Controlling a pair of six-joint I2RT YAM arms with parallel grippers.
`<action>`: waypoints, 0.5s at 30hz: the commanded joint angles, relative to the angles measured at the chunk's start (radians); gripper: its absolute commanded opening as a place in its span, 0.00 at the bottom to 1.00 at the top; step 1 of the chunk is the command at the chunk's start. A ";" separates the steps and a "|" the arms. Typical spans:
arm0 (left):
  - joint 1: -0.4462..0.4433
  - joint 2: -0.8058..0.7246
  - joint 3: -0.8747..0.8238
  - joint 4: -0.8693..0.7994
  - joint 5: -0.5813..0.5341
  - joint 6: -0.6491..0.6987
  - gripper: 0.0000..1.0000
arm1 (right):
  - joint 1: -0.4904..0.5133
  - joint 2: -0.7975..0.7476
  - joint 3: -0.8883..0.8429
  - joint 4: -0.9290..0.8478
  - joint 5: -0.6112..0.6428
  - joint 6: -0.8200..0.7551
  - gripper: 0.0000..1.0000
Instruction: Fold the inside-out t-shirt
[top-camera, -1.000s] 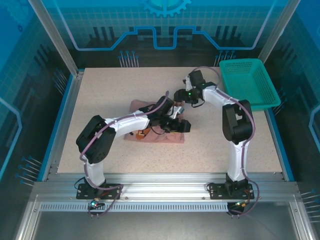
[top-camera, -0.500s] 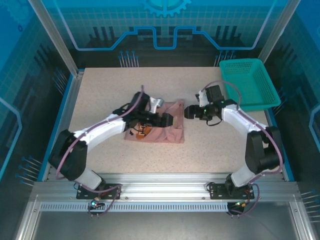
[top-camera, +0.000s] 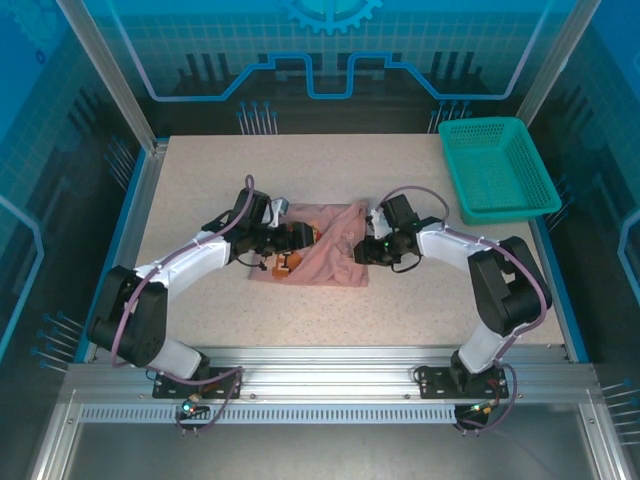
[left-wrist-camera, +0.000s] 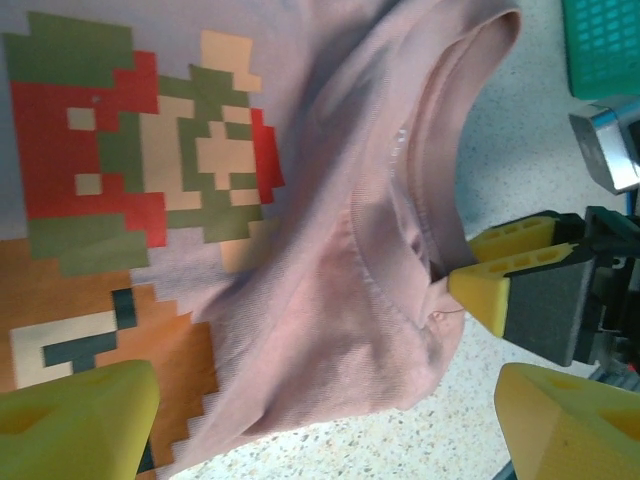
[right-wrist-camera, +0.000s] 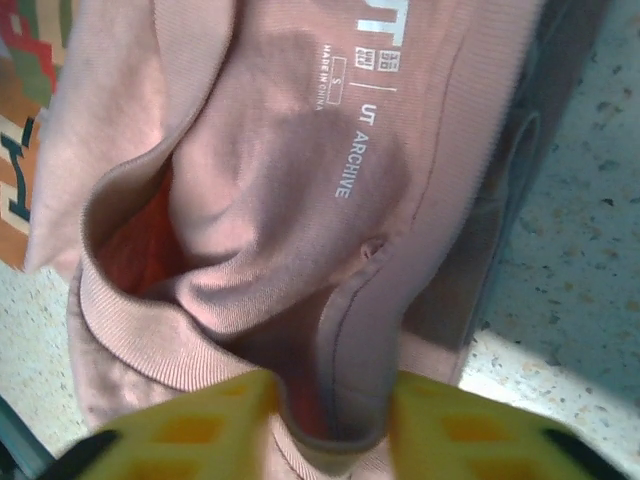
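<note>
The inside-out t-shirt (top-camera: 330, 265) lies crumpled in a salmon-pink heap at the table's middle, its pixel-style printed mark (left-wrist-camera: 140, 170) showing on the left side. My left gripper (top-camera: 298, 238) hovers over the shirt's left part, open, its yellow fingertips (left-wrist-camera: 80, 425) wide apart either side of the cloth (left-wrist-camera: 330, 300). My right gripper (top-camera: 361, 249) is at the shirt's right edge, closing on a fold of cloth beside the ribbed collar (right-wrist-camera: 130, 330). In the right wrist view that fold sits between the gripper's part-open fingers. A white neck label print (right-wrist-camera: 350, 160) faces up.
A teal mesh basket (top-camera: 500, 165) stands at the table's back right corner, and its edge (left-wrist-camera: 605, 45) also shows in the left wrist view. Speckled tabletop (top-camera: 200, 180) surrounds the shirt. Blue frame walls (top-camera: 140, 200) border the table.
My right gripper has moved toward the table's front, to the shirt's right edge and is closing on a fold by the collar. The left gripper has drawn back leftward over the shirt, staying open.
</note>
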 joint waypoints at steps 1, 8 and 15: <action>0.008 -0.038 0.000 -0.063 -0.065 0.031 0.88 | -0.001 -0.008 0.021 -0.023 0.032 -0.009 0.22; 0.015 -0.060 -0.002 -0.104 -0.075 0.071 0.88 | -0.040 -0.030 0.036 -0.156 0.143 -0.063 0.11; 0.014 -0.035 0.006 -0.132 -0.108 0.102 0.88 | -0.064 0.022 0.067 -0.208 0.173 -0.080 0.21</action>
